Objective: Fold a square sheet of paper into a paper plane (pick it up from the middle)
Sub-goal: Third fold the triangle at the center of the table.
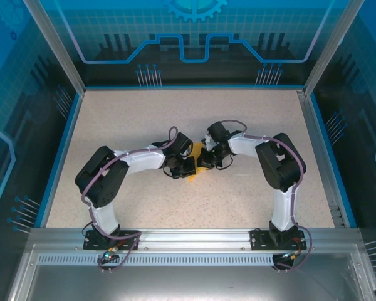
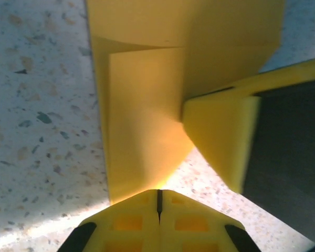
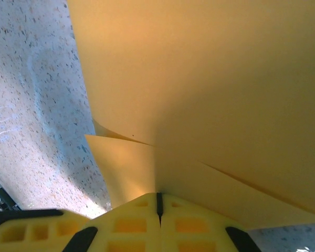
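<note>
The orange sheet of paper (image 1: 197, 155) is folded into layered flaps and sits between the two grippers at the middle of the table. In the left wrist view the paper (image 2: 147, 100) shows a diagonal crease and runs down into my left gripper (image 2: 159, 198), whose jaws are shut on its lower edge. The right gripper's yellow finger (image 2: 220, 139) presses the paper from the right. In the right wrist view the paper (image 3: 215, 89) spreads wide overhead, with a crease leading into my right gripper (image 3: 158, 199), shut on it. From above, the left gripper (image 1: 187, 167) and right gripper (image 1: 206, 160) nearly touch.
The speckled table (image 1: 144, 113) is ringed by a blue rim (image 1: 61, 150) and transparent walls. An aluminium rail (image 1: 188, 237) carries both arm bases at the near edge. The left gripper's yellow finger (image 3: 26, 231) shows low left in the right wrist view.
</note>
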### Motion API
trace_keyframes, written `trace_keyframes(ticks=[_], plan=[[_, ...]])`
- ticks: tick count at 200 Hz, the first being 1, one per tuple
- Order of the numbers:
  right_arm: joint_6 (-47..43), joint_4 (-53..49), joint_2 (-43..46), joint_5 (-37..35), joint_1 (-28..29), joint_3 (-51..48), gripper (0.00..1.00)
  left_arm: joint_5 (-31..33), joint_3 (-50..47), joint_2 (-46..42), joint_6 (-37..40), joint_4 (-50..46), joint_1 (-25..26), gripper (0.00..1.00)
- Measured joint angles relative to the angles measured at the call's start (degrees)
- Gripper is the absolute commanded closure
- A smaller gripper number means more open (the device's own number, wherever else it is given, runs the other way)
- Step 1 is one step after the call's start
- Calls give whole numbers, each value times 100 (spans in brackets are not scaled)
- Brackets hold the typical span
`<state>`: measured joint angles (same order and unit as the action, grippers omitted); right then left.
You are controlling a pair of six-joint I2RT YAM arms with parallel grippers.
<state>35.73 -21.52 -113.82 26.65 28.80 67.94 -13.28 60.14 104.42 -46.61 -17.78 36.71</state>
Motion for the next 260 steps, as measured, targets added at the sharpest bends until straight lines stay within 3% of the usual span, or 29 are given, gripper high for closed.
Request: trace_keyframes(ticks=[118,157,195,223,245,260], plan=[[-354,251,50,-85,227,-87,100,63,-70,33,4,-133,0,100],[-385,278,22,24,-94,-111,100,63,-70,33,4,-140,0,100],[-474,323,26,186,-765,-175,100,63,-70,33,7,-120,0,100],[-557,299,199,-188,-1043,-188,100,63,-33,33,20,-208,0,100],[-555,254,586,-450,-1043,-273,94,63,57,33,39,-389,0,99],[-525,184,920,-614,-981,-313,87,61,173,31,66,-487,0,93]])
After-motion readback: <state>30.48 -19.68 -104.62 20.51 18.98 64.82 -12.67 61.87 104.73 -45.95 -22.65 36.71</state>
